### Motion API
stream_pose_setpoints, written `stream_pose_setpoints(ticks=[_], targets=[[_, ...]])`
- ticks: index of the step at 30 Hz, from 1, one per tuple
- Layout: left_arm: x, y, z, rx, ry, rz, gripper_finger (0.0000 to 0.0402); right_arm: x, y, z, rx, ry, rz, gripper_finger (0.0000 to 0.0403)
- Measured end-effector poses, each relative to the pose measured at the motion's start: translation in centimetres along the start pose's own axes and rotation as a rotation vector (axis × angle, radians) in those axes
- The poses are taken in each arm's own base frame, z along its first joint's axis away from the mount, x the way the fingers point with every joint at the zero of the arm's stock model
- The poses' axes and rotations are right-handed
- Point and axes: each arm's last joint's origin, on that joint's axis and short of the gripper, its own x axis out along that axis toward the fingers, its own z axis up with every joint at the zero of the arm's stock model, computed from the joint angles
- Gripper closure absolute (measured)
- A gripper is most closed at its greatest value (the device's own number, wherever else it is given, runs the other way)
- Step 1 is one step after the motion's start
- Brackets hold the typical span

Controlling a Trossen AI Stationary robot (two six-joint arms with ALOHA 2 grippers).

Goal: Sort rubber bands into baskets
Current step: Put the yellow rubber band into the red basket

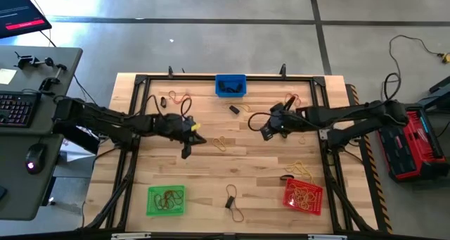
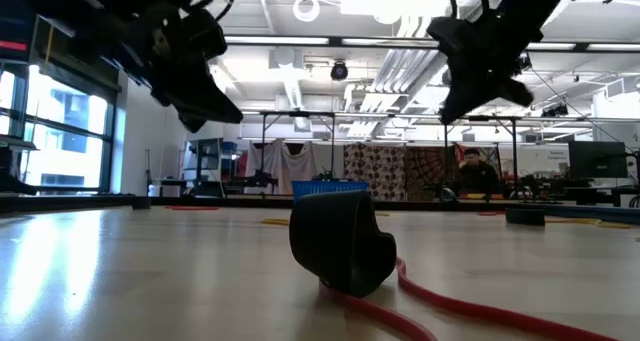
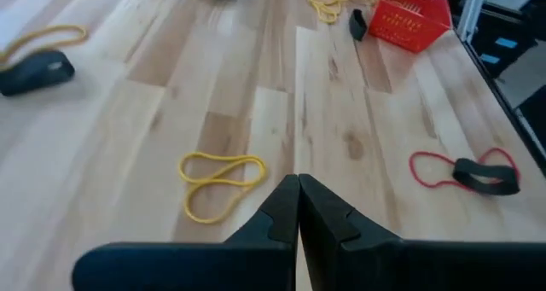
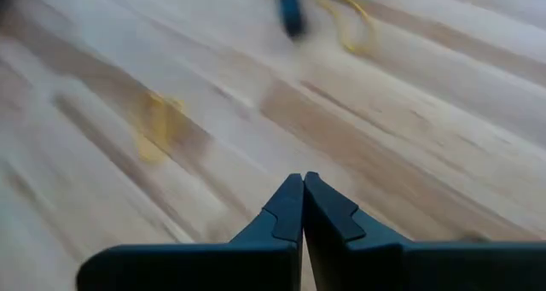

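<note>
Left end effector (image 3: 298,207) hangs over the tabletop (image 1: 211,169), fingers pressed together on nothing, a yellow rubber band (image 3: 217,180) lying just ahead. Right end effector (image 4: 303,207), likewise pressed together and empty, hovers nearer the blue basket (image 1: 230,86). Green basket (image 1: 166,200) and red basket (image 1: 304,195) hold bands; others lie scattered between.

A grey desk (image 1: 42,127) with a keyboard (image 1: 15,108) and mouse (image 1: 34,158) is seen behind the left pincer; a red toolbox (image 1: 415,143) lies behind the right.
</note>
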Motion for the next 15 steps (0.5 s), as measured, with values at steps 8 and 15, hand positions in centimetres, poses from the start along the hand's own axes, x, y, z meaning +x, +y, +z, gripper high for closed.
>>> stream_pose_setpoints(ticks=[8,15], targets=[[-0.6,3.3,0.5,0.038,-0.006,-0.047,0.0401,-1.5,-3.5,0.8,0.032,0.304,-0.236,0.0342],[-1.1,4.9,0.9,-0.065,-0.045,0.004,0.0401,0.5,-8.0,0.4,-0.039,0.518,-0.266,0.0277]])
